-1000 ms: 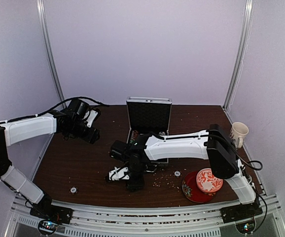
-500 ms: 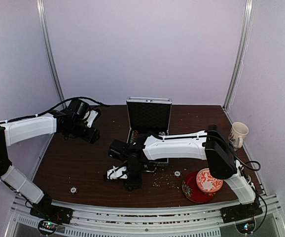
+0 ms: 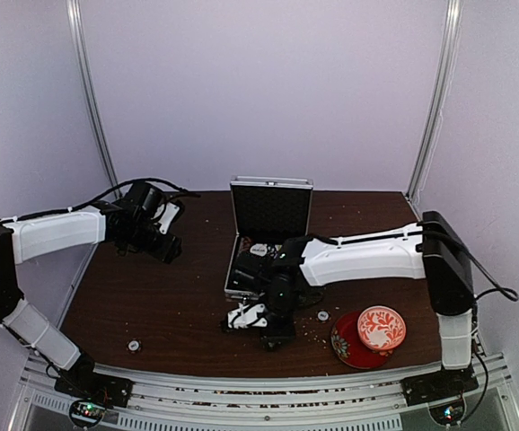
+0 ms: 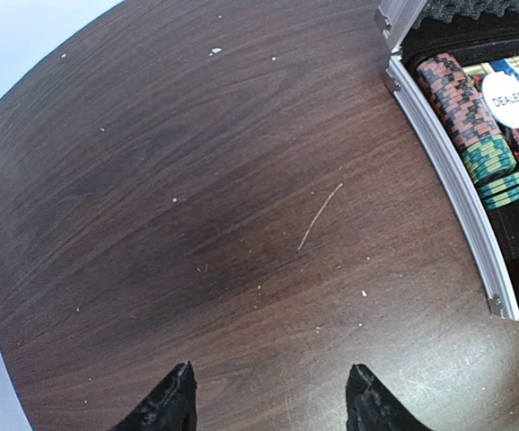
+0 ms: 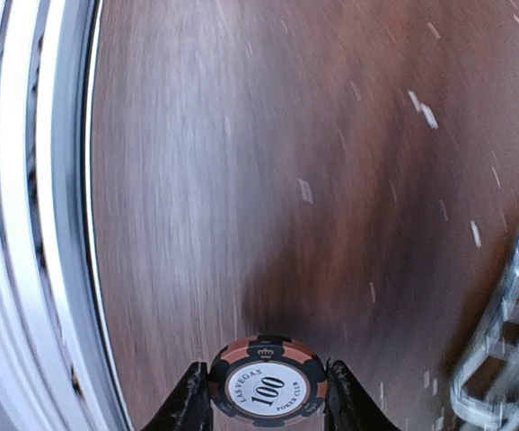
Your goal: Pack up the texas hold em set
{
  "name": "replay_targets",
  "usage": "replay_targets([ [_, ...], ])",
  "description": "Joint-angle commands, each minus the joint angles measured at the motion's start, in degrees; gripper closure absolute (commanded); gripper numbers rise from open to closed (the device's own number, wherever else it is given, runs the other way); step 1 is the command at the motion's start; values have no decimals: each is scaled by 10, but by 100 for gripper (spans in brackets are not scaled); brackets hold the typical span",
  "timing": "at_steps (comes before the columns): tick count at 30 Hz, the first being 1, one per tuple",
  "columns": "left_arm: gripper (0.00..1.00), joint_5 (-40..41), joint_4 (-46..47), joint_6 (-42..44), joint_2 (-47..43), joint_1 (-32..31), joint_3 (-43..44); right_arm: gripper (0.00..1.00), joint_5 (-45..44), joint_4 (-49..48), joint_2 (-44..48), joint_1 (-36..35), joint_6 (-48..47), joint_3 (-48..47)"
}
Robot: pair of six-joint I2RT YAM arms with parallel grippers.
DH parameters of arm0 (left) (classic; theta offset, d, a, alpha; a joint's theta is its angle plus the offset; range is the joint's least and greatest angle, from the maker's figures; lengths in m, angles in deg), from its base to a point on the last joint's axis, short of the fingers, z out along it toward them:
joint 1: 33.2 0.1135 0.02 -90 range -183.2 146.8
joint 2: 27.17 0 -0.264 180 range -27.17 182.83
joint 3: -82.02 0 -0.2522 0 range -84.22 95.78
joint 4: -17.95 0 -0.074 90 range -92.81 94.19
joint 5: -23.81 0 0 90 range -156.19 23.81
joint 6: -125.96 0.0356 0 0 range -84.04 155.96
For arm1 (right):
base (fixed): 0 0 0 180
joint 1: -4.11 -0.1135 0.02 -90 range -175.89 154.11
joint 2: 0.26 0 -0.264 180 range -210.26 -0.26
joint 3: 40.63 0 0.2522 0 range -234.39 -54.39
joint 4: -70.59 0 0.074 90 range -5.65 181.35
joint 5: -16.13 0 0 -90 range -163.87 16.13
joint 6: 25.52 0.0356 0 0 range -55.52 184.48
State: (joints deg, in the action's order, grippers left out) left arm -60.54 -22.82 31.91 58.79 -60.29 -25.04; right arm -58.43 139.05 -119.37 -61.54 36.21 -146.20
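The right hand [image 3: 275, 330] is clamped on a single chip [image 5: 267, 388], an orange-and-black one marked 100. It is held on edge between the two fingers, with its face turned to the wrist camera. In the overhead frame this hand sits low and centre, just above the surface [image 3: 179, 296]. The open briefcase [image 3: 271, 209] lies directly up the frame from it, with the near rim only a short way beyond the fingers and the lid standing upright at the back.

So the carry looks to me like a short one, straight up the frame and a touch left. The chip rows [image 4: 466, 108] run along the case's length from front to back. I judge the chip should go in on edge, with its face square to that line.

The left hand [image 4: 273, 406] hangs with its fingers spread and nothing between them. It is out at the left of the overhead frame, beside the case but farther from it than the right. Two small round pieces, probably chips, lie loose on the surface, one at lower left [image 3: 134, 345] and one just right of the right hand [image 3: 322, 316].
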Motion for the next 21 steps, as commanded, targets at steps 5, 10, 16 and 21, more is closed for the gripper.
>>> replay_targets([
  [5,42,12,5,2,27,5,6,70,-14,-13,145,124,5,136],
  [10,43,14,2,3,31,6,7,69,-14,-51,177,188,15,191],
  [16,43,18,0,8,33,6,7,68,-22,-83,173,206,16,219],
  [21,43,21,-1,8,34,6,8,67,-21,-93,156,210,14,225],
])
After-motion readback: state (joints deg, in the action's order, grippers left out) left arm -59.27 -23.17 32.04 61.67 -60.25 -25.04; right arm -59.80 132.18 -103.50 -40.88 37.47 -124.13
